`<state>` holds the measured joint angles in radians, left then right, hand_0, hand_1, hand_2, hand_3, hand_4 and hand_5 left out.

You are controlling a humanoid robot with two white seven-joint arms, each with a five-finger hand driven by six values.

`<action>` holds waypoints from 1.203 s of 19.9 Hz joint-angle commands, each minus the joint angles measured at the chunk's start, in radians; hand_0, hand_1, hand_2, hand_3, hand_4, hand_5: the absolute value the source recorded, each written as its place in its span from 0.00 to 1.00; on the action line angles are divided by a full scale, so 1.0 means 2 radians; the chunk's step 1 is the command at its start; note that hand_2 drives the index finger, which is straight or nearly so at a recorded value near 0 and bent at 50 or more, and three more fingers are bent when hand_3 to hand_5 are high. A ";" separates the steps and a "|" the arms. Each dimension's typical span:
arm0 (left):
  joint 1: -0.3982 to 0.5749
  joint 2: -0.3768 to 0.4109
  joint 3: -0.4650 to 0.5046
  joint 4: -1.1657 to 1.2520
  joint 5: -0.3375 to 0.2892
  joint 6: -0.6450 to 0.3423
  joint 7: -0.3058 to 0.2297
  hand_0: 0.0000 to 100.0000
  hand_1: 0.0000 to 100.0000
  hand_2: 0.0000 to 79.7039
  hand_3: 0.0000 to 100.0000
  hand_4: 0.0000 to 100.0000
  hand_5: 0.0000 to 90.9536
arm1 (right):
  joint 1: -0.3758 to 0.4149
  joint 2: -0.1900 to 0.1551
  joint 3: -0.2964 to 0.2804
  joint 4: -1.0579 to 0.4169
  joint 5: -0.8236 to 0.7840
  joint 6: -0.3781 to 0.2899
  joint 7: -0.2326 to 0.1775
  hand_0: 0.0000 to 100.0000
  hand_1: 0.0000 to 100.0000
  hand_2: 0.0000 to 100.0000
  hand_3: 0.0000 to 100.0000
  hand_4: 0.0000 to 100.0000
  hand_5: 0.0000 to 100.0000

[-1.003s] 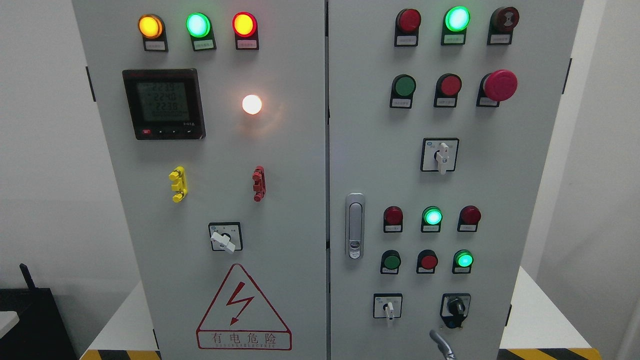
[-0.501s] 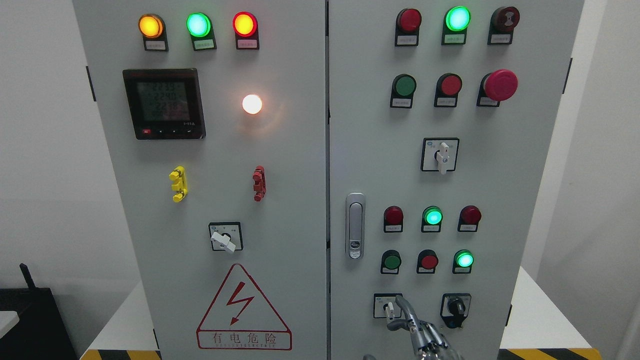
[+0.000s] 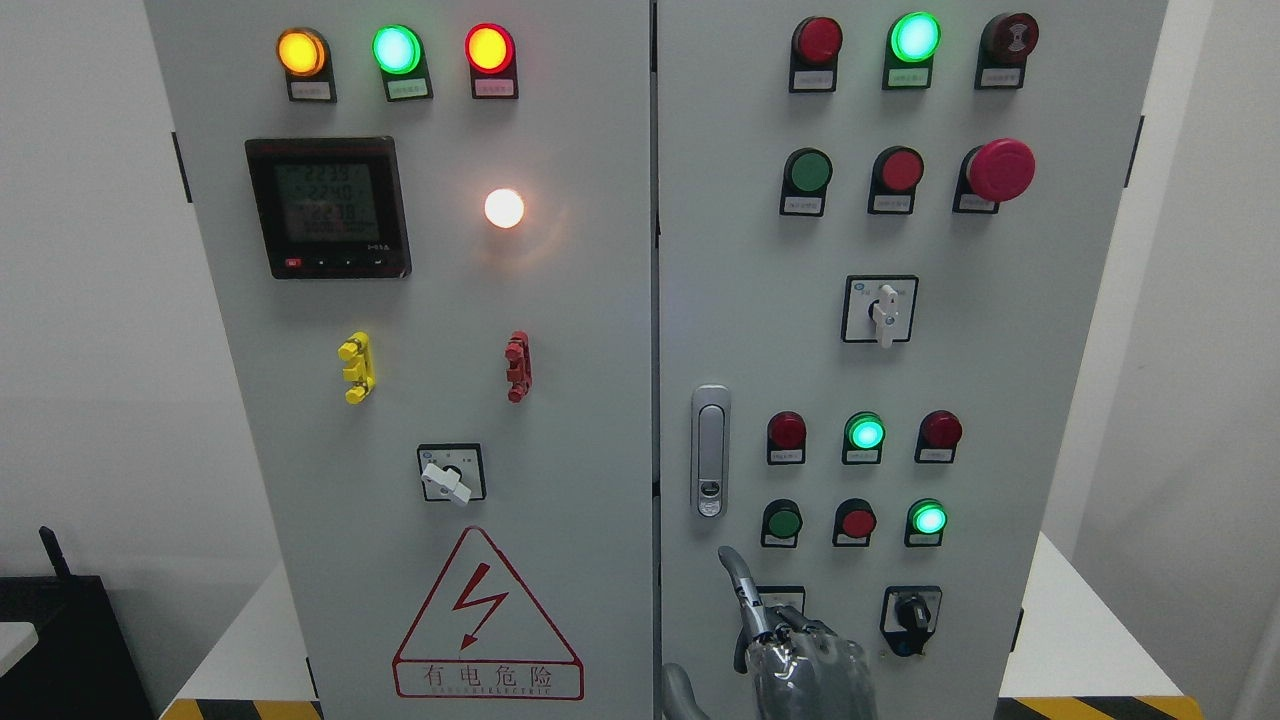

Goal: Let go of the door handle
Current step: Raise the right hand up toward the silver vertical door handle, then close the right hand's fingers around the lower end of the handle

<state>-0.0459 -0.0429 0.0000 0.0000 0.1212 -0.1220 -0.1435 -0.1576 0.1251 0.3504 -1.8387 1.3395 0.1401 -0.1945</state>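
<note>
i'm hovering the right hand [image 3: 790,640] just below the door handle [image 3: 710,452] on the right door, index finger pointing up, other fingers curled on nothing, so the release isn't done yet.

Plain white wall [image 3: 90,300] at left, evenly lit, faint shadow beside the cabinet. More white wall [image 3: 1200,350] at right, with a vertical corner line. Below, a white platform [image 3: 1075,630] showing on both sides, edged with yellow-black hazard tape [image 3: 1090,708] at the front. At lower left, a black box [image 3: 60,640] with a short antenna [image 3: 54,552] standing up from it.
</note>
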 commanded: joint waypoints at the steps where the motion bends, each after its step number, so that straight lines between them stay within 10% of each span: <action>1: 0.000 0.000 0.005 0.008 0.000 0.000 0.000 0.12 0.39 0.00 0.00 0.00 0.00 | -0.041 0.005 0.016 0.063 0.030 0.023 0.004 0.35 0.19 0.00 1.00 1.00 1.00; 24: 0.000 0.000 0.005 0.008 0.000 0.000 0.000 0.12 0.39 0.00 0.00 0.00 0.00 | -0.072 0.005 -0.008 0.081 0.029 0.048 0.022 0.37 0.18 0.00 1.00 1.00 1.00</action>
<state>-0.0458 -0.0430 0.0000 0.0000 0.1212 -0.1220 -0.1434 -0.2960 0.1339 0.3461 -1.6962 1.3965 0.2355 -0.1527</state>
